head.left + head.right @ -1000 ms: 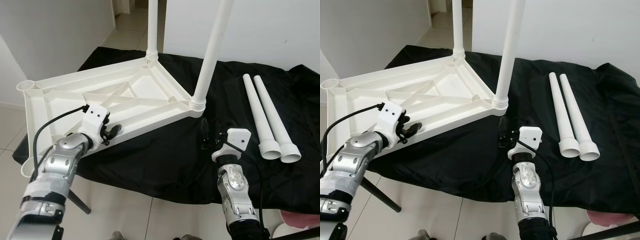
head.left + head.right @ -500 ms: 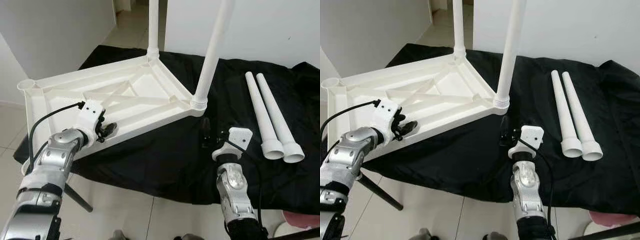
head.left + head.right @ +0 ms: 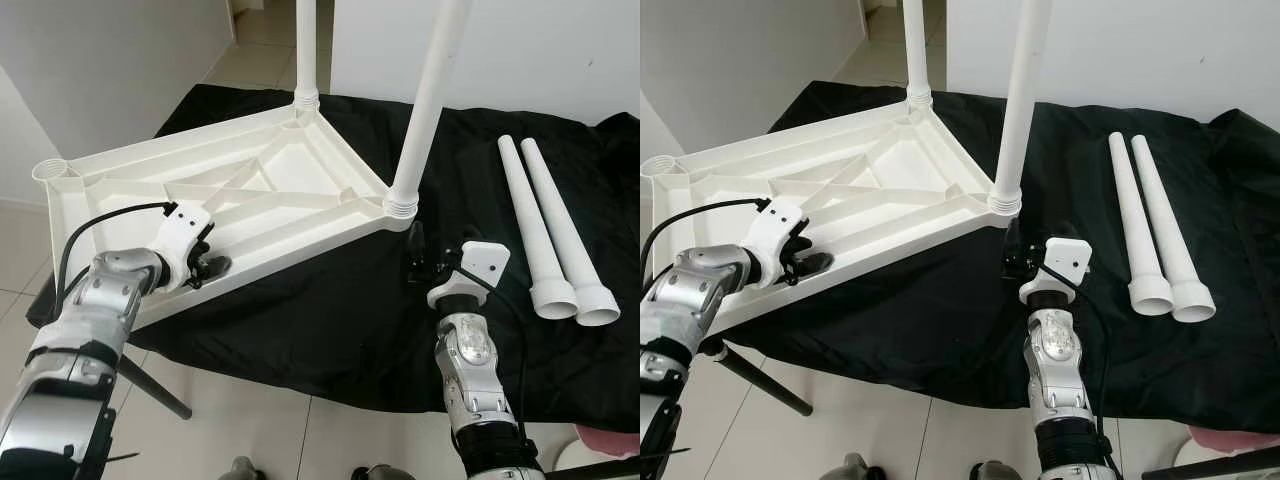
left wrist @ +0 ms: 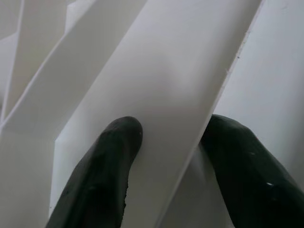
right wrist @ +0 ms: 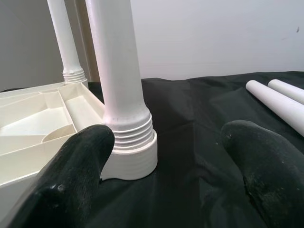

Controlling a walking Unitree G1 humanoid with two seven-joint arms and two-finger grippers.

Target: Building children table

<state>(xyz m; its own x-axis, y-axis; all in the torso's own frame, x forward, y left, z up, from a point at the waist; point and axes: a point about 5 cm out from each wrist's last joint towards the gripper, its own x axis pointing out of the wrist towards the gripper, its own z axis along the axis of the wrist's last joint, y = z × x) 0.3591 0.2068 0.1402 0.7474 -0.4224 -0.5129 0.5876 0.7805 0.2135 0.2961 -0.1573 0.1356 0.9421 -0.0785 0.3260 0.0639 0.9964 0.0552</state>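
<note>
Inverted children's tabletop (image 3: pixel 250 190) on black-draped table (image 3: pixel 330 320), two legs fitted.
Left tool (image 3: pixel 205 262) straddles rib just inside tabletop's near rim; right tool (image 3: pixel 417 262) spread beside fitted leg (image 3: pixel 425 100); two loose legs (image 3: pixel 545 230) rightward.

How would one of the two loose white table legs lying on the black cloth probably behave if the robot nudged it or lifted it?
A loose leg is round and lies flat on the black cloth, so a sideways nudge would likely roll it, curving because it tapers toward one end. It looks like hollow plastic with an open flared mouth, so probably light and stiff. Its smooth surface might slip between gripper fingers.
</note>
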